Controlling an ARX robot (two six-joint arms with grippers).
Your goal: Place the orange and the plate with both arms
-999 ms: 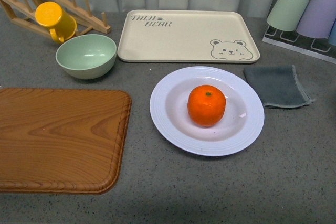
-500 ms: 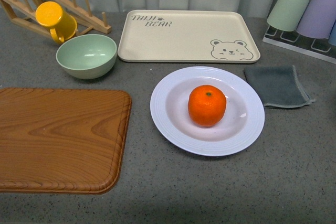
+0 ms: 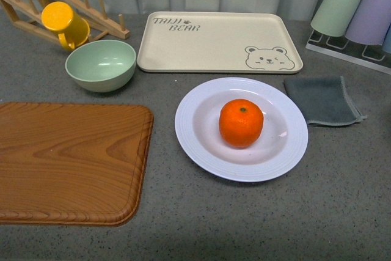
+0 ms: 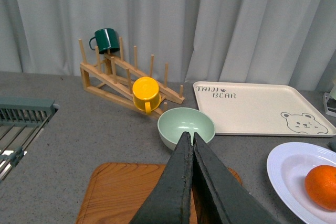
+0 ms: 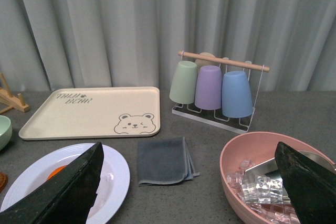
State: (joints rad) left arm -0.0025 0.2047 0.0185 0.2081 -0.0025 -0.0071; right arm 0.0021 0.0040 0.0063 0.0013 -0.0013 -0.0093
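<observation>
Where the left wrist camera looks along the black left gripper (image 4: 190, 136), its 2 fingers (image 4: 181, 182) lie pressed together tip to tip, with nothing between them. They hang over the brown wood-grain cutting board (image 4: 115, 192), tips toward the round mint-green bowl (image 4: 186, 127).

Black right gripper (image 5: 189, 145): the 2 fingers (image 5: 68, 192) are spread wide and carry nothing. Between them lies the folded dark grey cloth (image 5: 164, 167). A pink round bowl of ice cubes (image 5: 247, 153) sits by 1 finger. An orange sliver behind the other finger is probably the fruit, mostly hidden.

Front view:
- The round bright orange (image 3: 241, 122) sits in the well of the large pale white-lavender plate (image 3: 287, 154), green stem dot up, roughly centred.
- The plate rests flat on the grey speckled countertop (image 3: 244, 224), between the cutting board and the cloth, with the cloth just beside its rim.
- The beige rectangular bear-print tray (image 3: 214, 44) lies just behind the plate.
- The mint-green bowl stands behind the board, near the tray's left end.
- A yellow mug (image 3: 63, 24) hangs on the slatted wooden rack (image 3: 91, 10) at far left.
- A dark green mug (image 4: 106, 39) sits on top of the same rack.
- Inverted pastel cups on a wire stand (image 3: 357, 10) are at far right.
</observation>
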